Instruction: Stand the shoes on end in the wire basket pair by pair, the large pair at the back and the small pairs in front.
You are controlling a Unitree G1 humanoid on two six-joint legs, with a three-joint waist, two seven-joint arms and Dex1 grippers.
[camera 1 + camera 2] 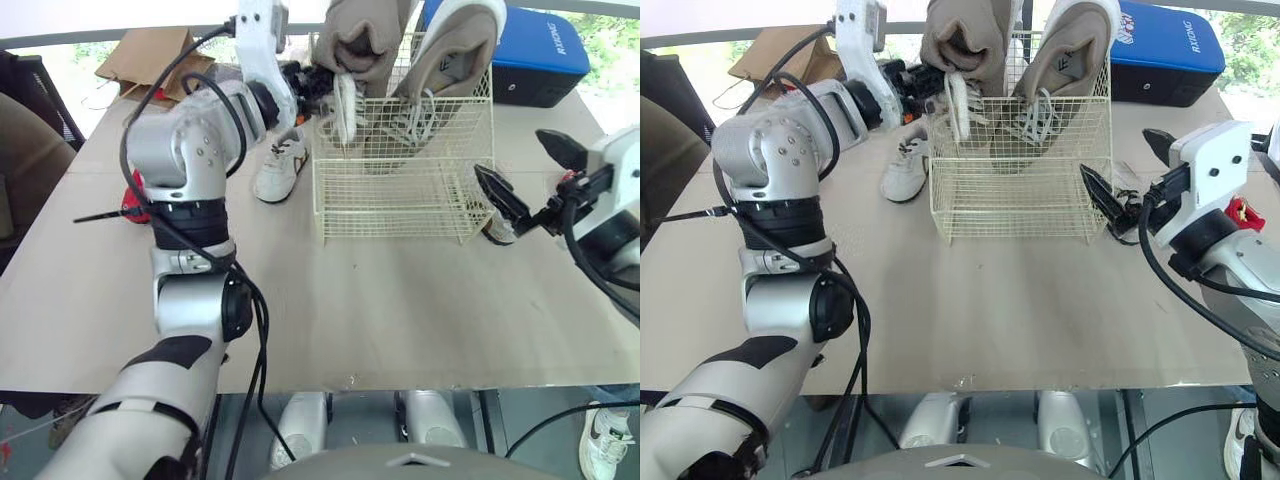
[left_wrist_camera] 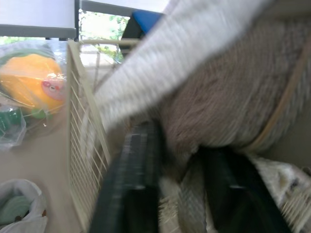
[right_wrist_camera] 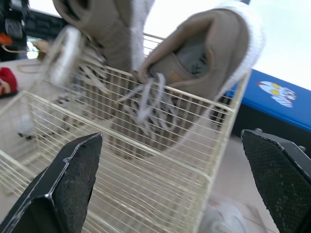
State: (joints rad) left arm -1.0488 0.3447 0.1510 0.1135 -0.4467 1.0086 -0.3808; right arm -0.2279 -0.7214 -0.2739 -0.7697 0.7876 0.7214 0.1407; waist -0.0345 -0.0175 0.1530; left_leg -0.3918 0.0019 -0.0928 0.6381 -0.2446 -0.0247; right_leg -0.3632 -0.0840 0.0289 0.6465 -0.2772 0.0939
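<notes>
Left eye view: left hand (image 1: 316,84) gripped the large tan sneaker (image 1: 365,40) standing at the back of the wire basket (image 1: 400,195), likely light and pliable, best held by its collar; right hand (image 1: 510,152) hung open beside the basket.

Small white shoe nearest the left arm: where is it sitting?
In the left eye view the small white shoe lies on the table, just outside the wire basket's left wall.
</notes>
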